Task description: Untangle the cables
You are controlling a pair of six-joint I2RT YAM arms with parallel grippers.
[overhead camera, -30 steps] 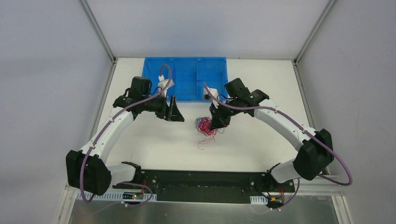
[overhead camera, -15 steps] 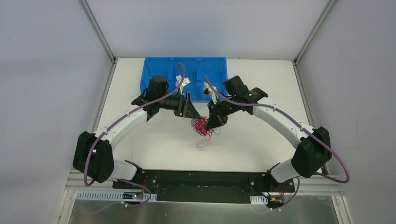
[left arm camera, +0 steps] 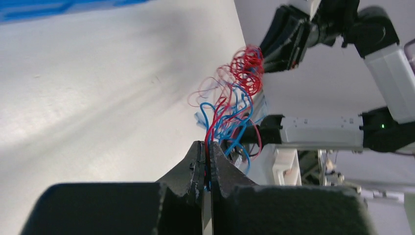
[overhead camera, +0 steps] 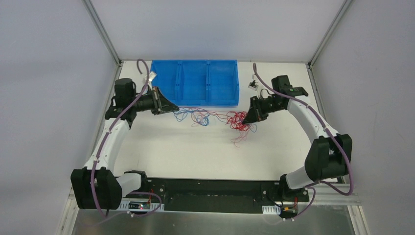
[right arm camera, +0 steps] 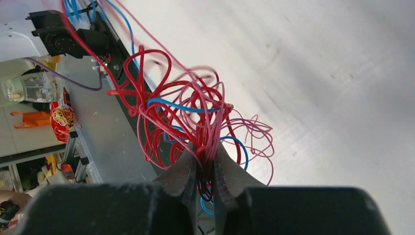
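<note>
Both my pincers are clamped tight on the cables (overhead camera: 238, 119): the left gripper (overhead camera: 174, 106) pinches blue and red strands, the right gripper (overhead camera: 247, 119) nips the red clump. The bundle is strung between them over the table (overhead camera: 171, 147), before the blue bin (overhead camera: 195, 83). Pull-apart step, I reckon; next calls for gentle spreading, then picking one strand.

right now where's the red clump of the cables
In the top view the red clump sits at the right gripper, in front of the blue bin's right corner; blue strands run left to the left gripper.
</note>
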